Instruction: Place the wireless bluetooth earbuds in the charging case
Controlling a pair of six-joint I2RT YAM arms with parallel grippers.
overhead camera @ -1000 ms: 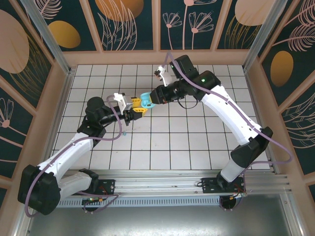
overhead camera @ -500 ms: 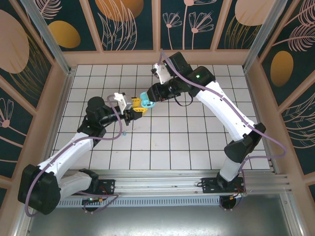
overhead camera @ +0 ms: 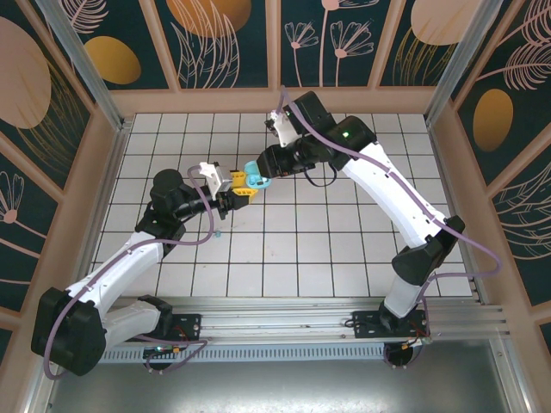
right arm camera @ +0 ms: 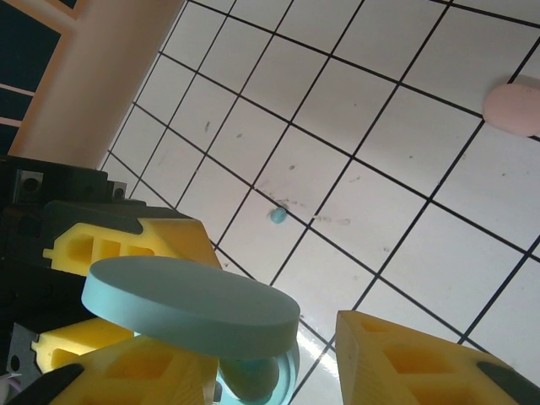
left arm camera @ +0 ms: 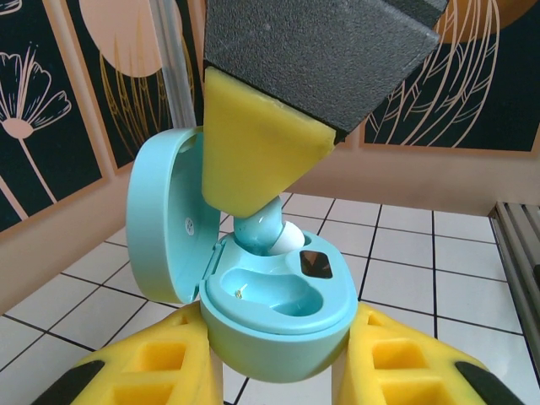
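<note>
**Hands meet at the open case, one earbud leaning in its well**

Left hand (overhead camera: pixel 238 191) is closed firmly on the lower half of the teal charging case (left arm camera: pixel 278 325). It holds the case raised above the bench (right arm camera: pixel 380 126), with the lid (left arm camera: pixel 164 228) standing open on the left side. In the rear well sits a teal earbud (left arm camera: pixel 263 232). Its long axis is tilted, with the lower end down in the well and the pale tip at that end, facing right, so it does not look fully seated. The front well (left arm camera: pixel 270 295) is empty.

Right hand (right arm camera: pixel 278 354) comes from above at a slant. Its jaws are partly apart and do not clamp the earbud, and one yellow finger (left arm camera: pixel 253 152) rests on top of it. I judge that a press along the tilted axis would seat it.

A second teal earbud (right arm camera: pixel 278 215) lies loose on the bench below. It is nearer to the left arm, but only the right hand is free.
</note>
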